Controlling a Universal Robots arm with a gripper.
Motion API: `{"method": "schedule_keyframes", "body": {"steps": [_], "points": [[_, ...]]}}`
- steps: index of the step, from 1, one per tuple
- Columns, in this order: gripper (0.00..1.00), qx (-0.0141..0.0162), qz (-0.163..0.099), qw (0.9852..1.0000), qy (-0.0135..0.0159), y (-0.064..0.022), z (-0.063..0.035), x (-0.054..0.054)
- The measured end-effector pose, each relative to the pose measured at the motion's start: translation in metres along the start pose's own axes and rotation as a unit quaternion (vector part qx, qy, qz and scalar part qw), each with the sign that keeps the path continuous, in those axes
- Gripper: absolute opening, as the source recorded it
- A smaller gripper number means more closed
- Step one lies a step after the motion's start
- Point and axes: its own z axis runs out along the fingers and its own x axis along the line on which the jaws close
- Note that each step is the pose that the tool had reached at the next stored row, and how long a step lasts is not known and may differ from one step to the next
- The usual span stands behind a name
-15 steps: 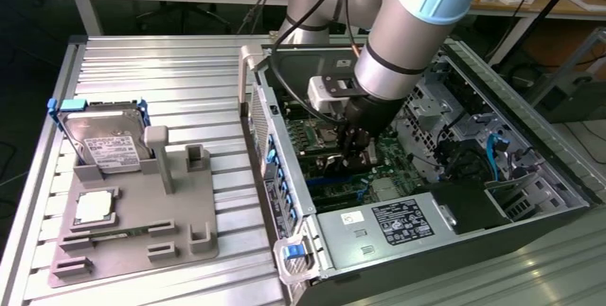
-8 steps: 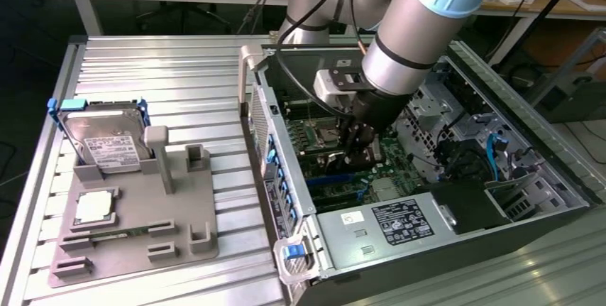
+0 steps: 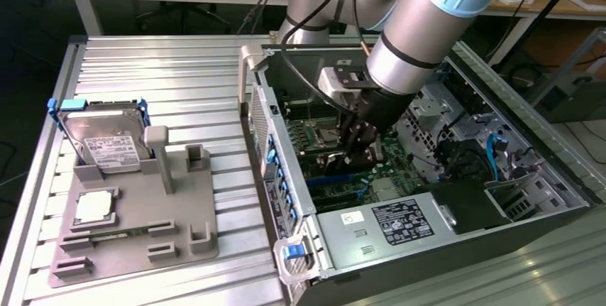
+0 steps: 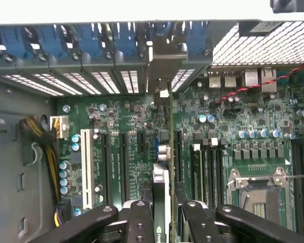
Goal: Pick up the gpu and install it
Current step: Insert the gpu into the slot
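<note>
- The gpu [image 4: 168, 152] is held edge-on between the jaws of the gripper [image 4: 162, 223]; jaws are set narrow, clamped on the card's upper edge.
- In the exterior view, the gripper [image 3: 360, 143] is seen down inside the open computer case [image 3: 492, 199], over the motherboard [image 3: 331, 178], with the card low above the slots.
- In the wrist view, the card's silver bracket [image 4: 164, 66] is seen at the case's rear wall, among the blue slot clips [image 4: 91, 40].
- Judgement: the step in hand is seating the card. The card's lower edge should be kept parallel to the black slot [image 4: 178, 147] and the bracket lined up with its rear opening before any push.
- Force is best applied straight down, without twist; a tilted card would likely bind at one slot end.
- Whether the edge contacts already sit in the slot cannot be told.
- Outside the case, on the exterior view's left, a hard drive [image 3: 104, 139] stands in a grey holder [image 3: 142, 228]; its white label carries print too small to read.
- The label on the power supply [image 3: 402, 222] is likewise unreadable. An NVIDIA mark can be partly seen on the card.
</note>
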Motion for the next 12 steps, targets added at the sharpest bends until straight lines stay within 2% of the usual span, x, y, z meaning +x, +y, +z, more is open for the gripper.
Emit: {"method": "schedule_keyframes", "body": {"steps": [2, 3, 4, 6, 12], "points": [[0.27, -0.0127, 0.001, 0.9999, 0.0035, -0.0034, -0.0004, 0.0], [0.27, -0.0178, 0.001, 0.9998, 0.0047, -0.0066, -0.001, 0.0], [0.27, -0.0206, 0.001, 0.9998, 0.005, -0.0096, -0.0014, 0.0], [0.27, -0.021, 0.001, 0.9998, 0.0051, -0.0123, -0.0018, 0.0], [0.27, -0.021, 0.001, 0.9998, 0.005, -0.0126, -0.0017, 0.0]]}}
